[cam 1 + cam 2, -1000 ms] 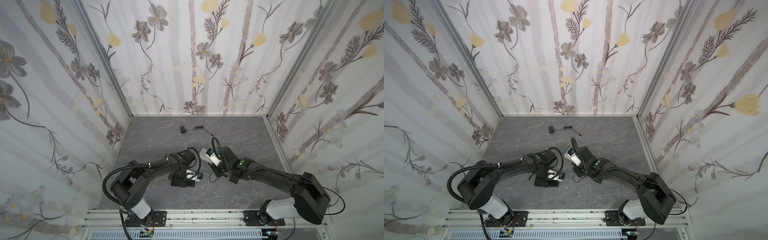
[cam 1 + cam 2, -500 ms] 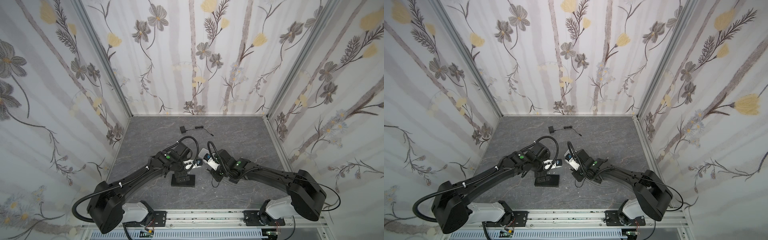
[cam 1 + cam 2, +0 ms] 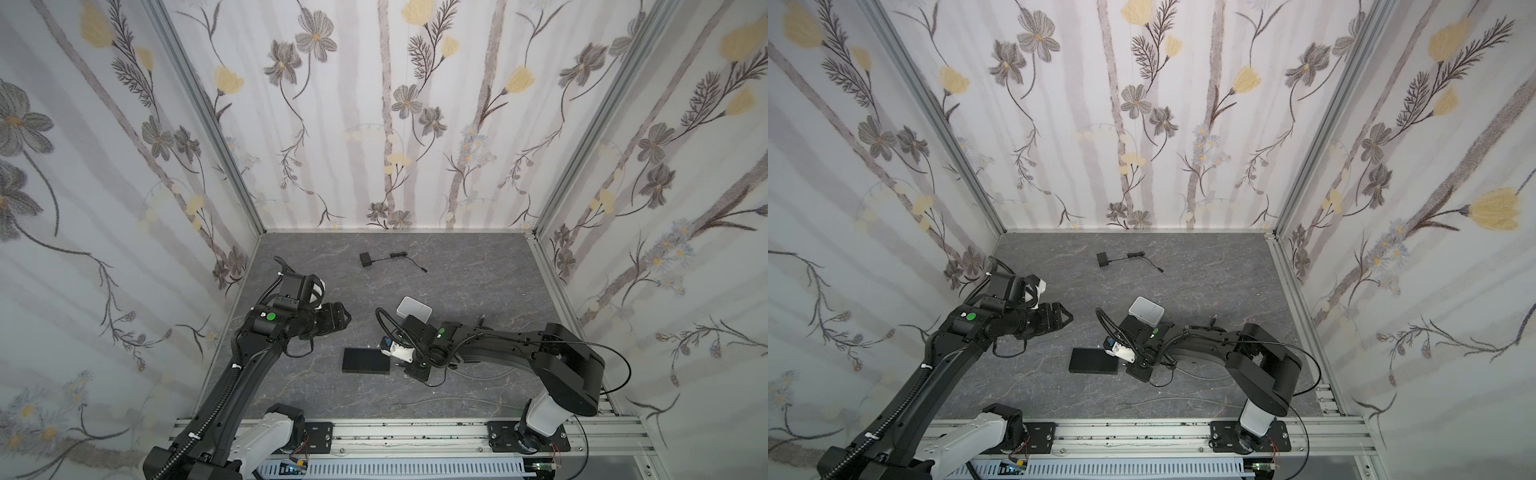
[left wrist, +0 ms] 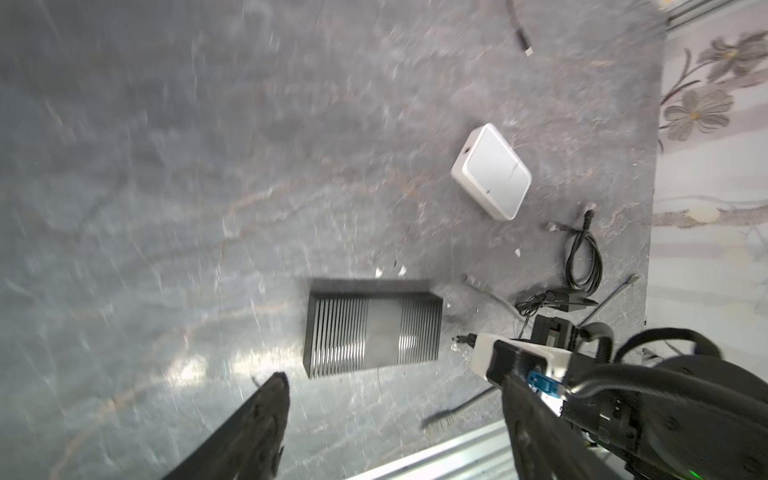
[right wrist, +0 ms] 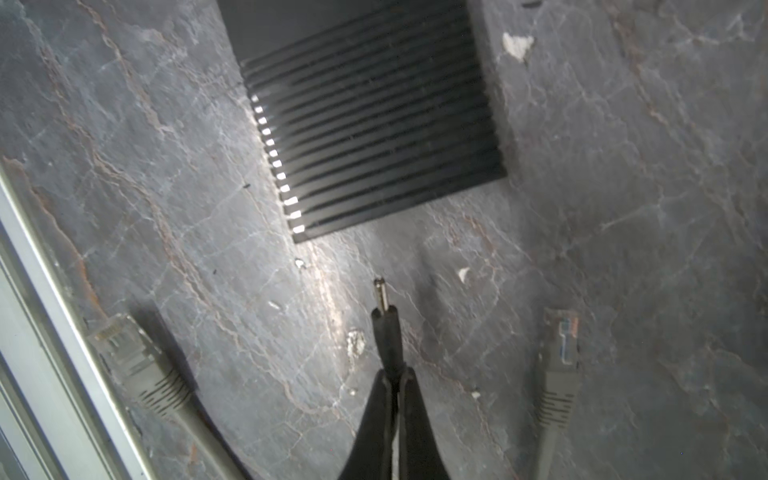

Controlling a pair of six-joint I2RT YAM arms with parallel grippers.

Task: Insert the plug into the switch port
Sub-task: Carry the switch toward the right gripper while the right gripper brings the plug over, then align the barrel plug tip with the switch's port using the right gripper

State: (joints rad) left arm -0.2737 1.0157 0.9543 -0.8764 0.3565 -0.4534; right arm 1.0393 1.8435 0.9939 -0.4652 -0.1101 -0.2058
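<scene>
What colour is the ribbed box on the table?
The ribbed box is black; the left wrist view shows it best.

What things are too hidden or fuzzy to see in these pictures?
Plug: hidden beneath the right arm in both top views.
Socket on the white box: just a tiny dark speck in the blurred left wrist view.
Black ribbed box: cut off by the right wrist view's edge; no ports visible.

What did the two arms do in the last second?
The left claw pulled away from the black box, back to the left, open and empty. The right claw shifted slightly toward that box, still pinching the plug. The white box and black box stayed put.
</scene>
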